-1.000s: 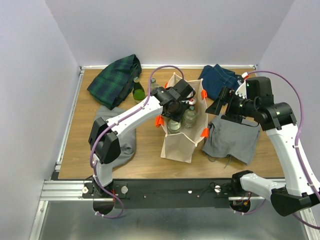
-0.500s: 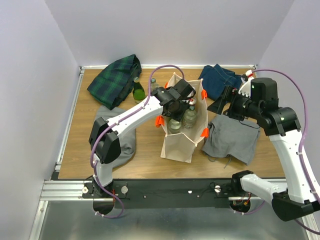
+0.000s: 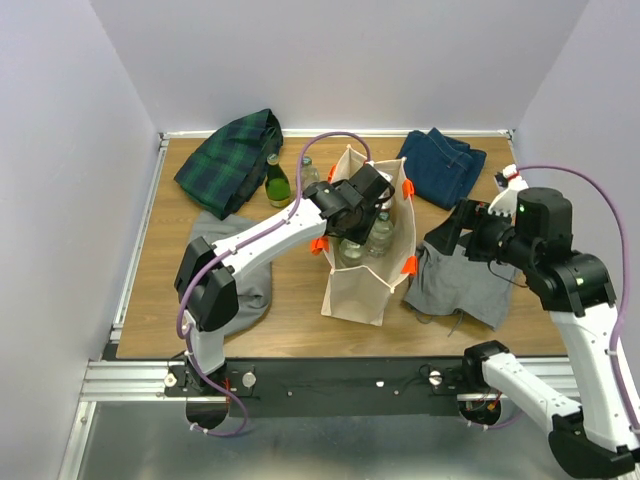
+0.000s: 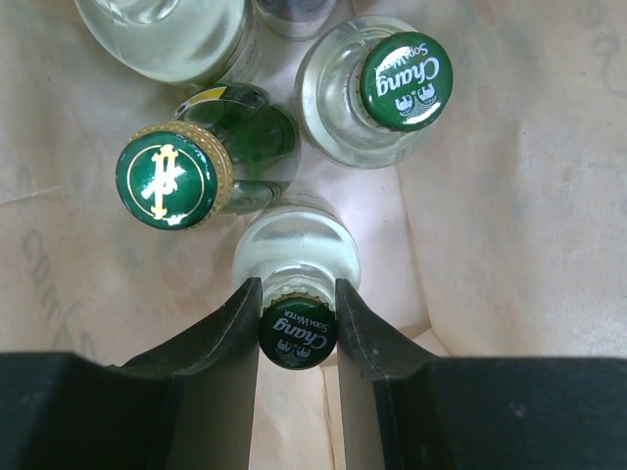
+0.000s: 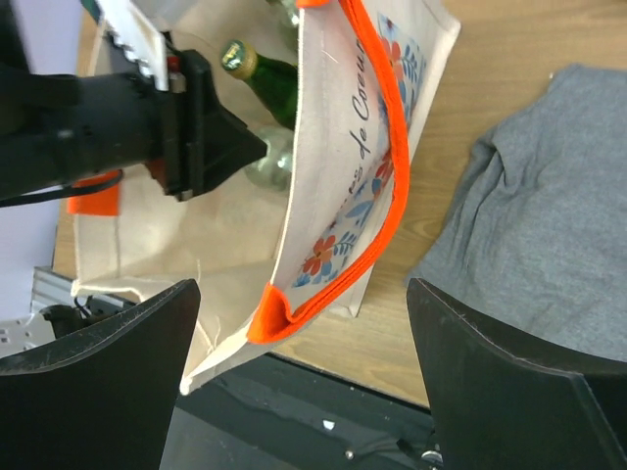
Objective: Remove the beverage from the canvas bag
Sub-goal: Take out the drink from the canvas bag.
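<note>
**Left arm has the bottle by the neck, straight above it**

Looking down into the canvas bag [image 3: 358, 288], the left end effector [image 4: 298, 290] sits directly over a clear soda water bottle [image 4: 296, 250]. One finger is pressed to each side of its green cap, so it looks clamped on the neck. The bottle stands upright inside the bag, at the near end of a cluster. A green bottle [image 4: 168, 179] with a gold-rimmed cap stands just beside it, and a second clear bottle [image 4: 404, 82] is a little further in. Its long axis runs straight up towards the wrist, so I judge the way out is a plain vertical pull through the bag's mouth, keeping clear of the two neighbours.

The right end effector [image 3: 446, 231] hangs outside the bag, off its right side above the grey cloth [image 3: 470, 285] on the counter [image 3: 290, 318]. Its fingers are spread wide and hold nothing. The left arm is plainly the nearer one. The right could steady the orange handle [image 5: 377, 186] if the bag rises with the bottle.
</note>
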